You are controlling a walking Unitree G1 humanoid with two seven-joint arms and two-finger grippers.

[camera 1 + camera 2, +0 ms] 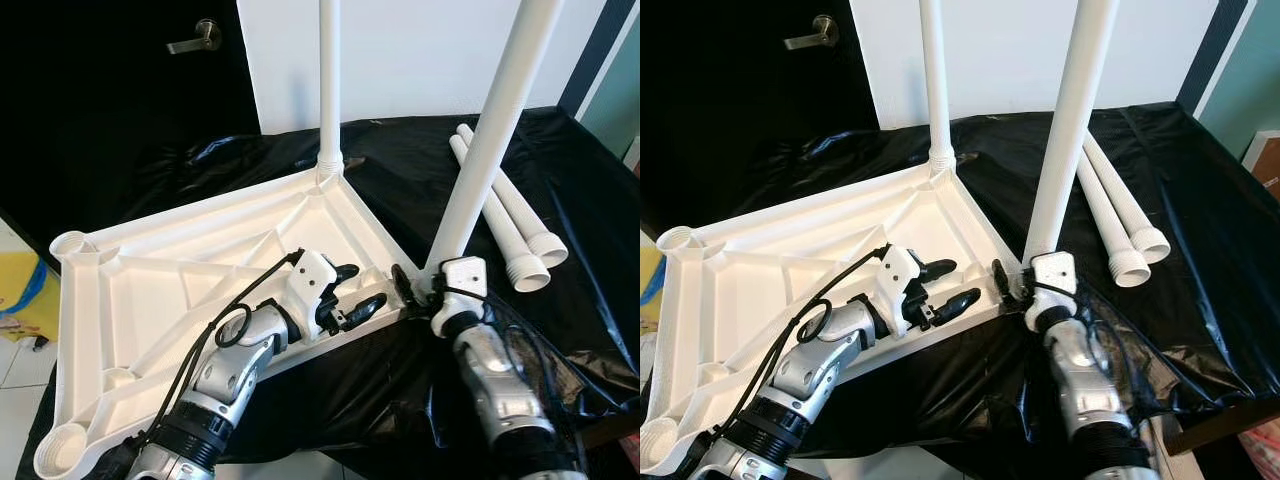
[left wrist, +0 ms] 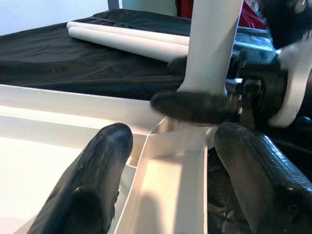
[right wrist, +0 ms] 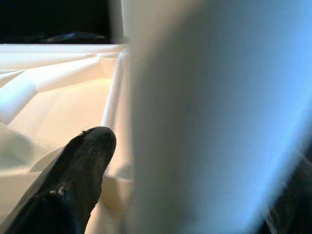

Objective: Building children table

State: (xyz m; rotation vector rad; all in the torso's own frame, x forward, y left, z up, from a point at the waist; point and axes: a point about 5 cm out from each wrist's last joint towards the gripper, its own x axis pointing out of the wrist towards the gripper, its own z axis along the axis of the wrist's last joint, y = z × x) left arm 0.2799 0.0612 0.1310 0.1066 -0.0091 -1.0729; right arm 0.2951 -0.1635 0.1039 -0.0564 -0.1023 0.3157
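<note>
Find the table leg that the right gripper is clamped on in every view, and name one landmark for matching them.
Left eye view: held leg, right of centre, tilted, its foot at the tabletop's near corner.
Right eye view: same leg, centre-right.
Left wrist view: its base, upper middle, right gripper around it.
Right wrist view: blurred white column close up.
Landmark: the upside-down tabletop.

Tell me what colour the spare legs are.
White, the two spare legs lying on the black cover; left eye view.
</note>
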